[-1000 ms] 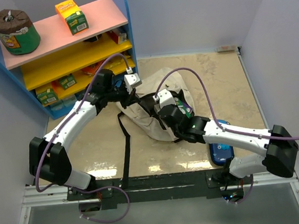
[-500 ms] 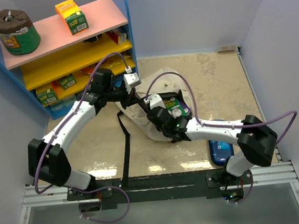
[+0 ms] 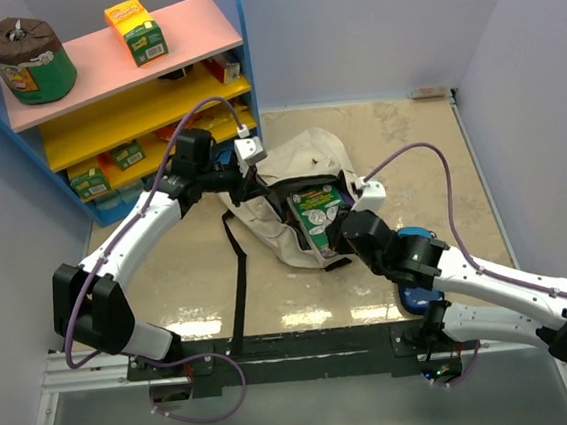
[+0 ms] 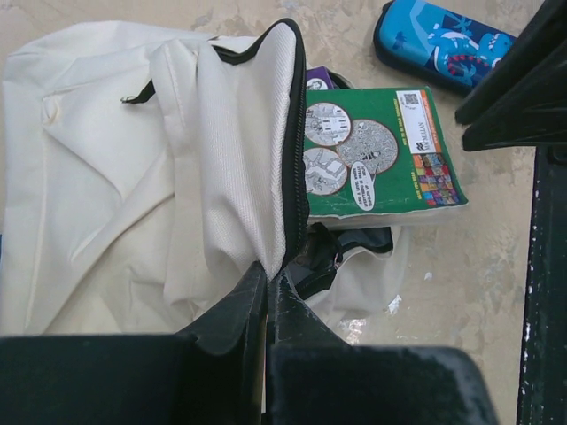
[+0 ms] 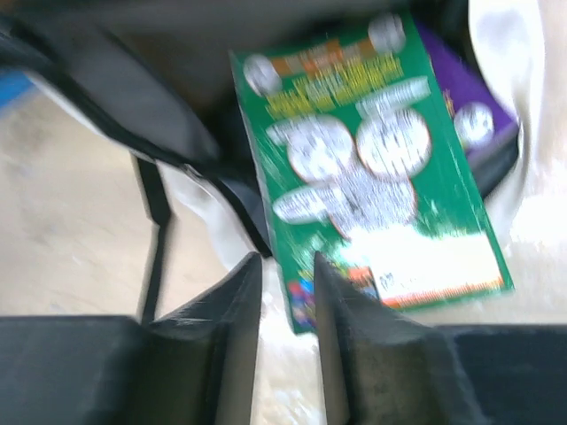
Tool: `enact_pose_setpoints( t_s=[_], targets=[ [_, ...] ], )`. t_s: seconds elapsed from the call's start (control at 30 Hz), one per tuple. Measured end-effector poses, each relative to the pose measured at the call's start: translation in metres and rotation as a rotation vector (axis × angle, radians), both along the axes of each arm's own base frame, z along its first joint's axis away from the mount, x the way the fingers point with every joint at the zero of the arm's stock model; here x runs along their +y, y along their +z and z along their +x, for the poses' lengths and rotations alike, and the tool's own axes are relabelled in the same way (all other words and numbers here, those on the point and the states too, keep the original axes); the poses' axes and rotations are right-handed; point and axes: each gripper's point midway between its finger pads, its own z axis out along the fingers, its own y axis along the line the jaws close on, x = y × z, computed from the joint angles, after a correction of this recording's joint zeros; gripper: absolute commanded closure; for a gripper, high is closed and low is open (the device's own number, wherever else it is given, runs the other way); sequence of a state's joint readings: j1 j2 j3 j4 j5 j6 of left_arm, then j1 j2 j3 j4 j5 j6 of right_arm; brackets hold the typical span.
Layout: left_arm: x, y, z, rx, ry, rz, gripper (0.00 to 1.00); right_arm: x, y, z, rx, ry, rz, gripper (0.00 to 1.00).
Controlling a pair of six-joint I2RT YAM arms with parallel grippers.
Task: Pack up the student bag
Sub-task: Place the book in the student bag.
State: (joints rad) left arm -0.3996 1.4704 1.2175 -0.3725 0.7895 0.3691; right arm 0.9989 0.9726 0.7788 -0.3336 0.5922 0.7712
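Two grippers work at the mouth of the student bag [image 3: 308, 155]. The left gripper [image 4: 267, 270] is clamped tight, its dark fingers pressed together on the bag's black zipper edge, pinching the cream fabric and holding that side of the opening raised. Just beyond its fingertips the dark lining shows. A green book [image 4: 381, 150] lies flat in the open mouth there, one end against the lifted rim and the other jutting out past the bag's lower lip. A purple book [image 4: 317, 80] peeks out from under the green one, deeper in the bag. Farther out from this gripper, past the green book, a glossy blue pencil case [image 4: 443, 40] lies on the table [image 3: 429, 158], apart from the bag.

The right gripper [image 5: 288, 261] stands partly open, with a narrow gap between its fingers and nothing in it. It hovers just short of the green book's near corner. Its wrist view is blurred, so whether a fingertip brushes the cover cannot be told. Left of its fingers, a black strap [image 5: 155, 204] runs down across the beige table beside the bag.

From above, the bag lies slumped on the beige marbled table between the two arms, its opening turned towards the right gripper. A long black strap trails from it towards the arms' bases. Beyond the left arm a colourful shelf unit [image 3: 132, 96] stands against the wall, stocked with small boxes and a green-wrapped roll.
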Motion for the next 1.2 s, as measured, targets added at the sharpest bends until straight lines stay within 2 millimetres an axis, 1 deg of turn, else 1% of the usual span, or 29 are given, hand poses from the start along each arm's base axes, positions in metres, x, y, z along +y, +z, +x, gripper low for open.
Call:
enact_pose_setpoints(
  t_s=[0.03,0.07,0.13,0.17,0.2,0.23,0.47,0.67,0.73,0.8,0.93,1.07,1.13,1.2],
  targets=[
    [-0.001,0.001,-0.001,0.001,-0.005,-0.006,1.00,-0.004,-0.014,-0.006,0.042,-0.005,-0.007,0.82],
    [-0.002,0.003,-0.001,0.001,-0.011,-0.014,1.00,-0.008,-0.029,-0.012,0.079,-0.009,-0.013,0.87],
    [-0.004,0.006,-0.002,0.000,-0.021,-0.026,1.00,-0.018,-0.054,-0.025,0.138,-0.012,-0.027,0.91],
    [-0.005,0.007,-0.003,0.002,-0.025,-0.032,1.00,-0.024,-0.063,-0.031,0.163,-0.017,-0.038,0.95],
    [-0.005,0.008,-0.003,0.004,-0.027,-0.036,1.00,-0.028,-0.069,-0.035,0.184,-0.022,-0.047,0.97],
    [-0.006,0.008,-0.004,0.004,-0.029,-0.039,1.00,-0.030,-0.071,-0.036,0.196,-0.026,-0.051,1.00],
    [-0.008,0.017,-0.003,0.003,-0.031,-0.059,1.00,-0.033,-0.080,-0.040,0.238,-0.060,-0.051,1.00],
    [-0.013,0.022,-0.008,0.009,-0.064,-0.088,1.00,-0.037,-0.107,-0.035,0.272,-0.107,-0.143,1.00],
    [-0.015,0.025,-0.011,0.010,-0.084,-0.105,1.00,-0.038,-0.107,-0.030,0.247,-0.120,-0.154,1.00],
    [-0.019,0.028,-0.015,0.014,-0.109,-0.121,1.00,-0.036,-0.100,-0.020,0.196,-0.137,-0.145,1.00],
    [-0.023,0.028,-0.026,0.025,-0.160,-0.132,1.00,-0.031,-0.089,0.006,0.118,-0.173,-0.140,1.00],
    [-0.026,0.024,-0.039,0.038,-0.217,-0.123,1.00,-0.018,-0.089,0.032,0.092,-0.198,-0.164,1.00],
    [-0.026,0.022,-0.043,0.039,-0.232,-0.120,1.00,-0.011,-0.089,0.038,0.083,-0.196,-0.161,1.00],
    [-0.025,0.021,-0.045,0.038,-0.244,-0.115,1.00,-0.008,-0.087,0.040,0.076,-0.195,-0.150,1.00]
  ],
)
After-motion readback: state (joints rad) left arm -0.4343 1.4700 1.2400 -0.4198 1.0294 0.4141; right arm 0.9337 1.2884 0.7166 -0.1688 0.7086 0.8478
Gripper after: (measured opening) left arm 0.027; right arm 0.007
